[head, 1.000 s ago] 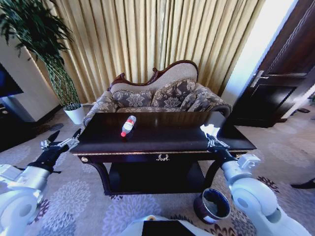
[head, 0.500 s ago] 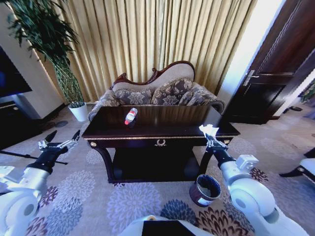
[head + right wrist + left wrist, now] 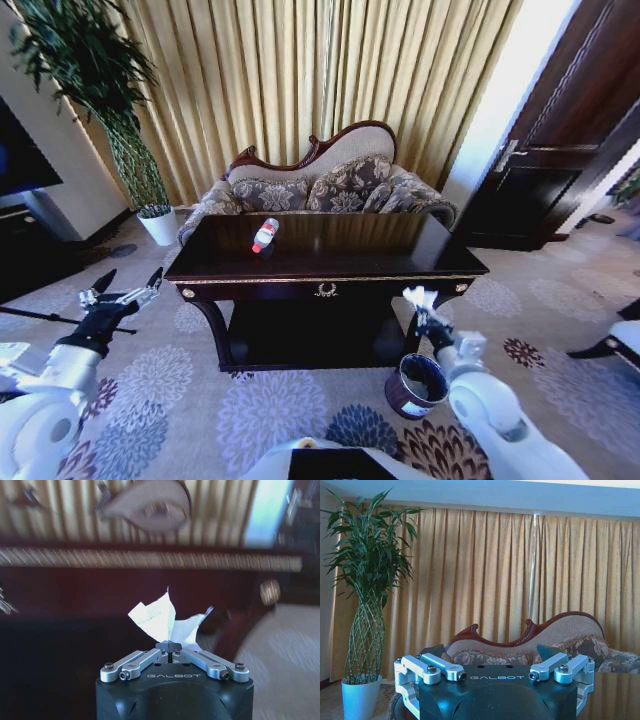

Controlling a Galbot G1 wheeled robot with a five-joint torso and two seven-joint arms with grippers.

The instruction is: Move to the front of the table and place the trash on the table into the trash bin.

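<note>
Right end effector (image 3: 417,306) clenches crumpled paper (image 3: 414,296) beyond table (image 3: 320,275) edge, above bin (image 3: 416,386).

White arms — black GALBOT-marked tool (image 3: 170,647) bodies, silver screwed linkages.

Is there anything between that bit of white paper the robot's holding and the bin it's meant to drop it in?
Nothing visible. The right end effector holds the crumpled paper in front of the table's front edge, above the open trash bin.

Gold curtains (image 3: 330,80), floral sofa (image 3: 320,190)
</note>
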